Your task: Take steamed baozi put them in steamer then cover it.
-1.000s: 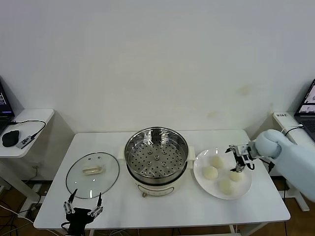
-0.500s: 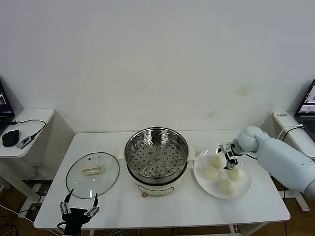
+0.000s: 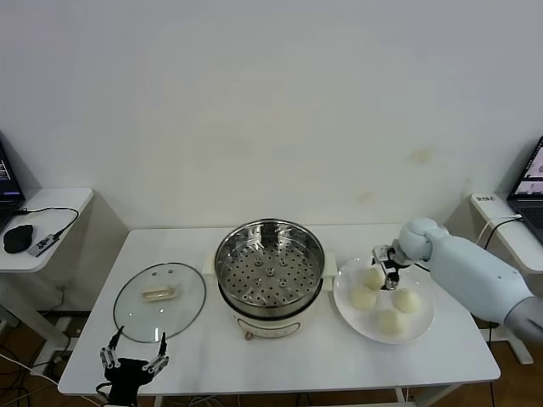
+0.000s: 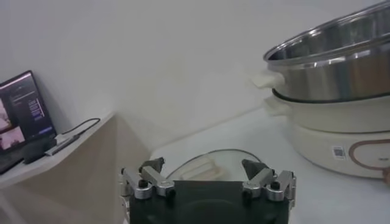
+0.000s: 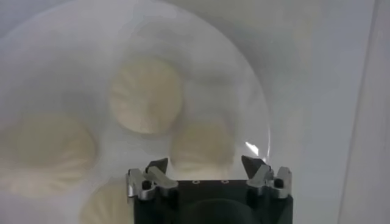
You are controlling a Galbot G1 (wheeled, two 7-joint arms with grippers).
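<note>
Four cream-white baozi lie on a white plate right of the steamer: one at the back left, one at the front left, one on the right, one in front. My right gripper hovers open over the plate's back edge beside the back-left baozi. In the right wrist view the gripper is open above one baozi, with others around it. The steamer's perforated tray is bare. The glass lid lies flat on the table to the left. My left gripper waits open at the table's front left edge.
The table's front edge runs just in front of the lid. A side table with a mouse and cables stands far left. In the left wrist view the gripper faces the lid and the steamer on its white base.
My right gripper has moved left, from the plate's right side to its back-left part. My left gripper has shifted slightly at the table's front edge.
</note>
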